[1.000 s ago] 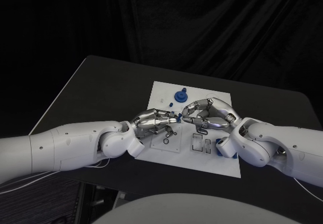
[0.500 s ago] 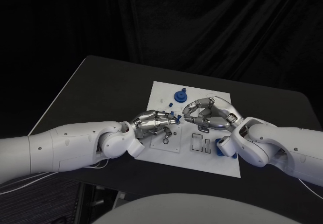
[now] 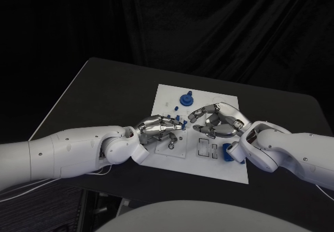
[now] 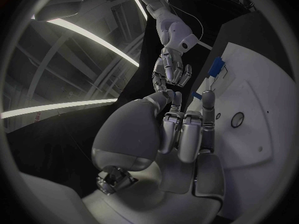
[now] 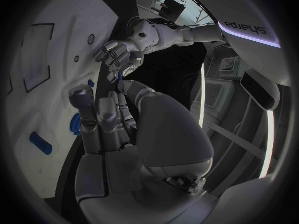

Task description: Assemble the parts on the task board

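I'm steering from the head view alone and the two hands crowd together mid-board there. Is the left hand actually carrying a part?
Observer: Seemingly yes. In the right wrist view the left hand has a small blue part at its fingertips, apparently pinched.
Operator: And the right hand, is anything in it?
Observer: The left wrist view faces the right hand. Its fingers hang loosely and nothing blue shows among them.
Operator: What is the blue by my right wrist?
Observer: The right wrist view shows an oblong blue part lying on the task board beside that hand, not touched by it.
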